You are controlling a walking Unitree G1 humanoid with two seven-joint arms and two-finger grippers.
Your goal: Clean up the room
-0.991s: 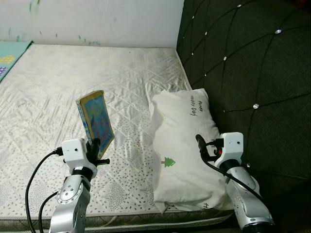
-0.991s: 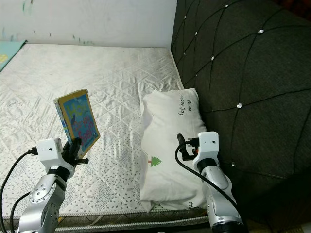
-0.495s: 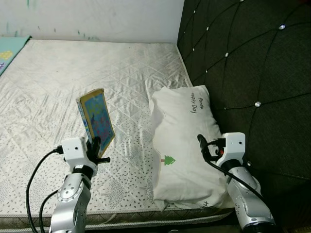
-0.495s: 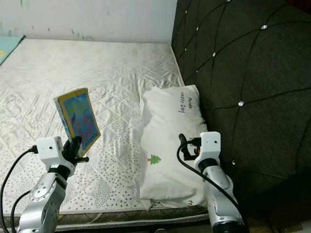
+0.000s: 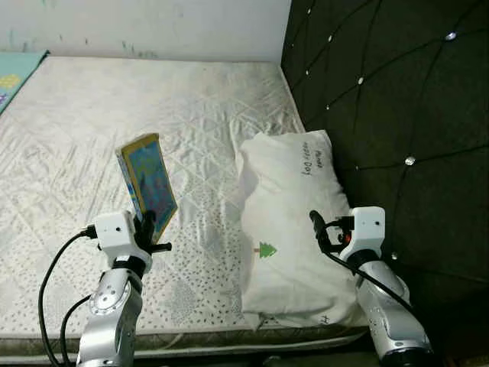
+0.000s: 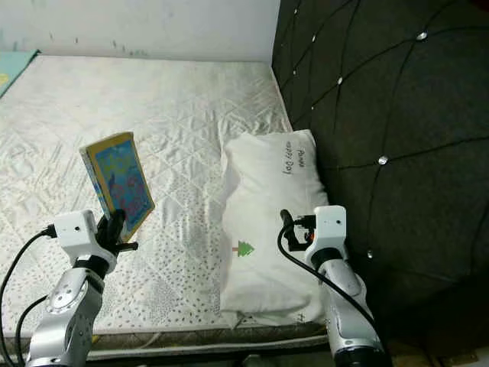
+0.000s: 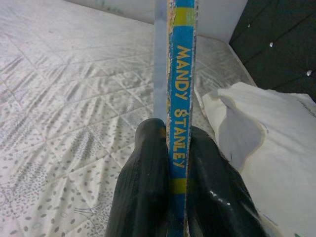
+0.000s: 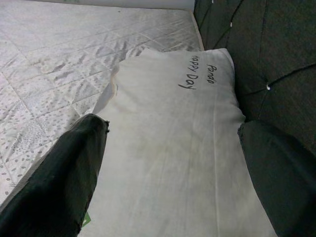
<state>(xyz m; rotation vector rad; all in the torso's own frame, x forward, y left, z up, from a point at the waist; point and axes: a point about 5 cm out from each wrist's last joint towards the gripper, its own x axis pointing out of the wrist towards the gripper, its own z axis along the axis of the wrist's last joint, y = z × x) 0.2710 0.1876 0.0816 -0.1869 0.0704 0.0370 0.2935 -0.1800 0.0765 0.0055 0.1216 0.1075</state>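
Observation:
A thin picture book with a yellow border and blue cover stands upright above the mattress, and my left gripper is shut on its lower edge. In the left wrist view the book's spine reads "MANDY STANLEY" between the two black fingers. A white pillow with a small green tree print lies against the dark headboard. My right gripper hovers open over the pillow's near end, and its fingers are spread wide around nothing.
The padded black headboard with studs rises along the right. A white wall closes the far side. A teal play mat shows at the far left corner. The mattress's front edge runs just before me.
The camera has shifted slightly, so the whole scene sits a little higher. The book stays held in the left gripper; both arms keep their poses.

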